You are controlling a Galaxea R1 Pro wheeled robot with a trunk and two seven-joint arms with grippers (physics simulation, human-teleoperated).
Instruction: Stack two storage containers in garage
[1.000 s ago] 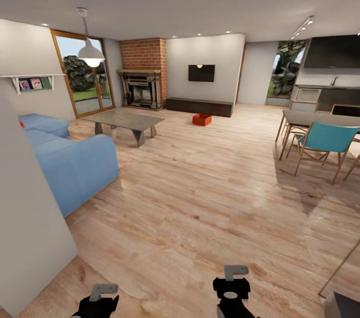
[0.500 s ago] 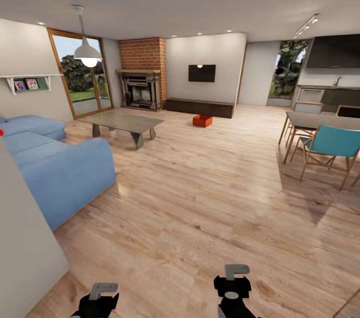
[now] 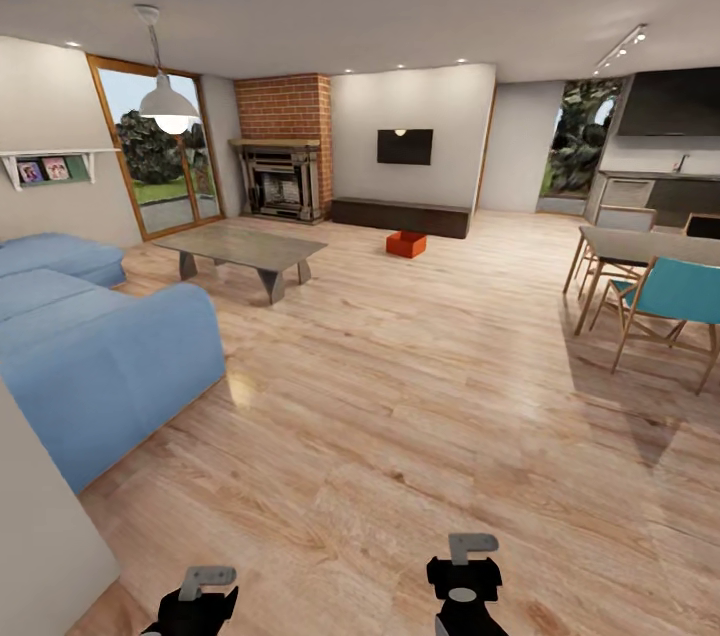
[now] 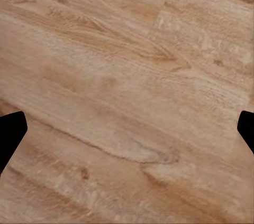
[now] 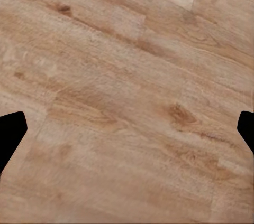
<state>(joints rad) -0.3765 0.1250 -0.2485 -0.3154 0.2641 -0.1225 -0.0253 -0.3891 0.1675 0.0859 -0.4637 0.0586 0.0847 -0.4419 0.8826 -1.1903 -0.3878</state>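
head view, light wood-plank floor (image 3: pixel 400 396), brick fireplace (image 3: pixel 285 151), blue sofa (image 3: pixel 100 346)

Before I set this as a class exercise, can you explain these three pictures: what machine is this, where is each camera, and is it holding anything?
It is a wheeled robot with two arms, drawn by a simulator. The wide picture comes from its head: a living room with a blue sofa, coffee table, brick fireplace and one orange-red storage container on the wood-plank floor, far ahead. The left gripper and right gripper show at the bottom. The other two pictures come from wrist cameras, showing bare floor between open, empty jaws.
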